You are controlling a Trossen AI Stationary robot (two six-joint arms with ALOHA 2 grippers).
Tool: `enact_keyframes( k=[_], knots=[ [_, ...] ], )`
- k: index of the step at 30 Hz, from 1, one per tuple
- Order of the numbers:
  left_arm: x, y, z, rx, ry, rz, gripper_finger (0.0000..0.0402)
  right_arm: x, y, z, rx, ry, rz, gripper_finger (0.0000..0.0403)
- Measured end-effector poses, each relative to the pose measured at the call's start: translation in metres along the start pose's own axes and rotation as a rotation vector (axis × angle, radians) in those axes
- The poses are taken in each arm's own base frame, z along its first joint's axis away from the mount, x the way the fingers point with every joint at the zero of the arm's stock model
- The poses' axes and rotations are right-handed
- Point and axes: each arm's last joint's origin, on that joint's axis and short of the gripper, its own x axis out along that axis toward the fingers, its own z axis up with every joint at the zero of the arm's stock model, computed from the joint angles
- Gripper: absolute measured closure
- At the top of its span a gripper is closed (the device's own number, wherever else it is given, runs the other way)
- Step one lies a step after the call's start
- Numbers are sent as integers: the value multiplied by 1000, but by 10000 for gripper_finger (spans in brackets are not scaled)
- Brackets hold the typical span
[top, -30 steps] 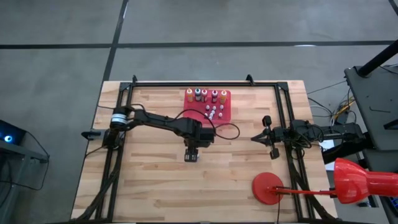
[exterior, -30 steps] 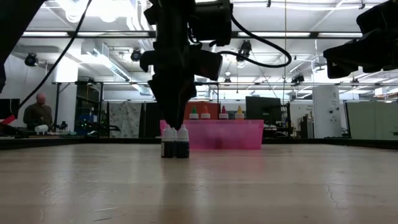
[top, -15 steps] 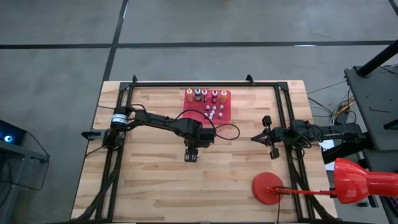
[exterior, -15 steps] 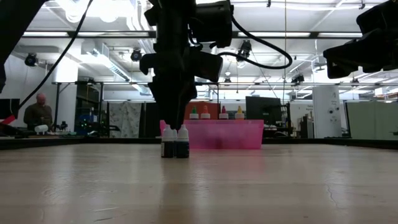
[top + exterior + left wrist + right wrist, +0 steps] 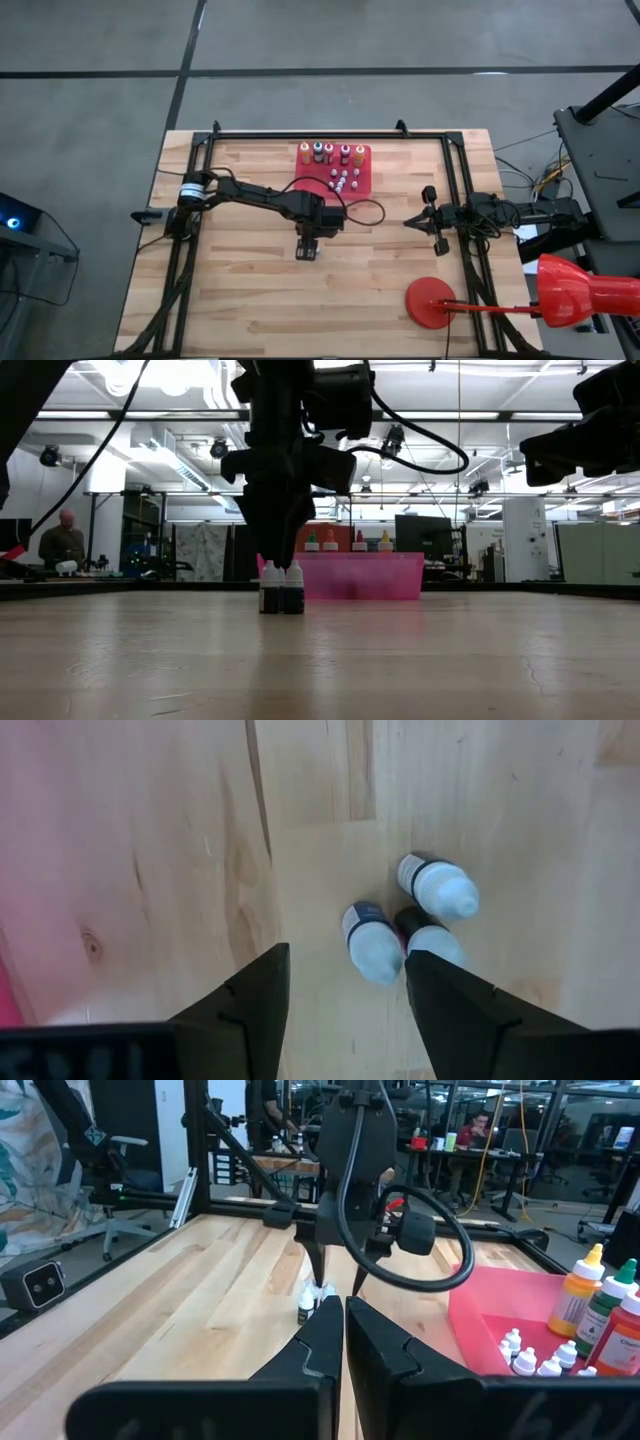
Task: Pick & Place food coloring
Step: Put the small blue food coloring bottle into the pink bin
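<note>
Three tiny food coloring bottles (image 5: 375, 942) with dark bodies and pale caps stand close together on the bare wood; the low view shows two of them (image 5: 281, 588). My left gripper (image 5: 345, 1010) hangs open just above them, fingers pointing down, with only one bottle in line with the gap between them. More food coloring stands in the red tray (image 5: 315, 180) near the far edge: taller coloured bottles (image 5: 330, 152) and small whitish ones (image 5: 342, 181). My right gripper (image 5: 408, 222) waits shut by the table's right rail.
The pink-red tray (image 5: 370, 578) stands behind the three bottles. A red disc (image 5: 430, 303) on a red stand lies at the near right corner. Black frame rails (image 5: 450, 190) run along the left, right and far edges. People sit in the room beyond.
</note>
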Motion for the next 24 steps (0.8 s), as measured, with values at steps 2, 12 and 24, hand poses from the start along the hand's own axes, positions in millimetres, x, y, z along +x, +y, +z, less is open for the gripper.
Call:
enact_keyframes(
  k=[2,12,24],
  knots=[
    [1,0,-1,1,5,0,230,0,0,0,0,0,0,394],
    [1,-1,1,2,-11,1,230,0,0,0,0,1,0,394],
    [5,-1,0,8,-20,1,230,0,0,0,0,0,0,394]
  ],
)
